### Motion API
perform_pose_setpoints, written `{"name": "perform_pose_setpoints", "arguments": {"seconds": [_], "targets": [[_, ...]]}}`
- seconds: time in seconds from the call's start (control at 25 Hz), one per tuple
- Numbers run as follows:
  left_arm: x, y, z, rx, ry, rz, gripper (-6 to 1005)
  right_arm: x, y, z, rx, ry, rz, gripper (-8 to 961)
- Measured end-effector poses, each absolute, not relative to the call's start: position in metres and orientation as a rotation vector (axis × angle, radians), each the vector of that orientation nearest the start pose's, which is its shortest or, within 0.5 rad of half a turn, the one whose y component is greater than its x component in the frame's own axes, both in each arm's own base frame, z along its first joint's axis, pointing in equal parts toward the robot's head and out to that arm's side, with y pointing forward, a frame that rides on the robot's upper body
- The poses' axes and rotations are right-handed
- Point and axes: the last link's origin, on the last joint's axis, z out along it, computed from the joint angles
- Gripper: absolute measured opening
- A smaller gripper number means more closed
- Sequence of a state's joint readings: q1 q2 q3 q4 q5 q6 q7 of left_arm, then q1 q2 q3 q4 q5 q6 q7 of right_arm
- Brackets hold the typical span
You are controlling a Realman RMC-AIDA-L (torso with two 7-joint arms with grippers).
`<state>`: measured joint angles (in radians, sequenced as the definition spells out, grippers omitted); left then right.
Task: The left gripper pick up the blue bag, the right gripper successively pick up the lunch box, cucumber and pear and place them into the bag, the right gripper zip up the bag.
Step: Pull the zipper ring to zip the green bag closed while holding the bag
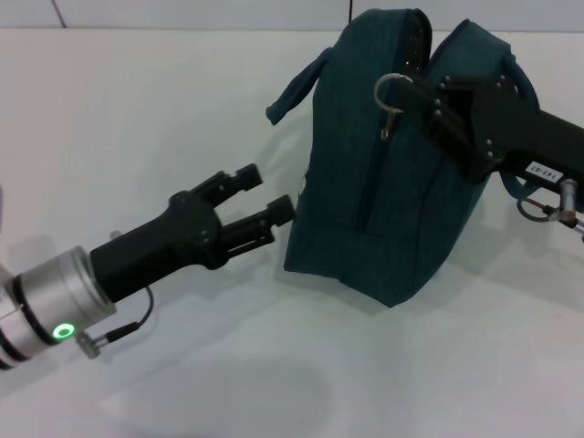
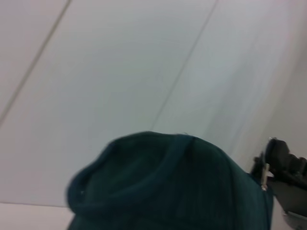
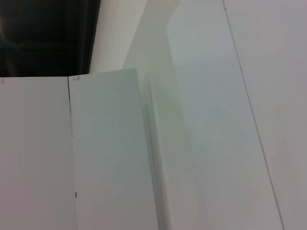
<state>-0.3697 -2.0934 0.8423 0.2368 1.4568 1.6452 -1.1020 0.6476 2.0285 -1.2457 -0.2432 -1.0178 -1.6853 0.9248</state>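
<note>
The blue bag (image 1: 383, 201) stands upright on the white table, its zipper line running down the side that faces me. My left gripper (image 1: 269, 193) is open just left of the bag's lower side, with nothing between its fingers. At the bag's top, my right gripper (image 1: 418, 91) reaches in from the right and is shut on the ring zipper pull (image 1: 392, 89). The left wrist view shows the bag's rounded teal end (image 2: 168, 191), with the right gripper (image 2: 285, 165) beyond it. The lunch box, cucumber and pear are out of view.
One loop handle (image 1: 297, 87) sticks out at the bag's upper left and another (image 1: 525, 82) lies behind the right arm. White table (image 1: 137, 119) extends to the left and front of the bag. The right wrist view shows white panels (image 3: 105, 153) and a dark area at the upper left.
</note>
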Motion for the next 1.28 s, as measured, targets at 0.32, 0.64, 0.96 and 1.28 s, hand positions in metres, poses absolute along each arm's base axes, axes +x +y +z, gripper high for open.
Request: {"name": "perform_pose_setpoints", "arguments": {"seconds": [0.32, 0.64, 0.96, 1.28], "targets": [[-0.259, 0.274, -0.045, -2.435, -0.795, -1.328, 891, 0.185, 0.333, -0.017, -2.499, 0.212, 1.443, 24], [-0.248, 0.287, -0.048, -2.463, -0.773, -1.326, 891, 0.182, 0.336, -0.017, -2.503, 0.201, 1.443, 25], [-0.244, 0.293, -0.053, -2.466, -0.787, -1.306, 758, 0.182, 0.337, -0.016, -2.497, 0.201, 1.443, 26], [-0.243, 0.295, -0.052, -2.471, -0.775, -1.302, 421, 0.182, 0.337, -0.016, -2.493, 0.202, 1.444, 27]]}}
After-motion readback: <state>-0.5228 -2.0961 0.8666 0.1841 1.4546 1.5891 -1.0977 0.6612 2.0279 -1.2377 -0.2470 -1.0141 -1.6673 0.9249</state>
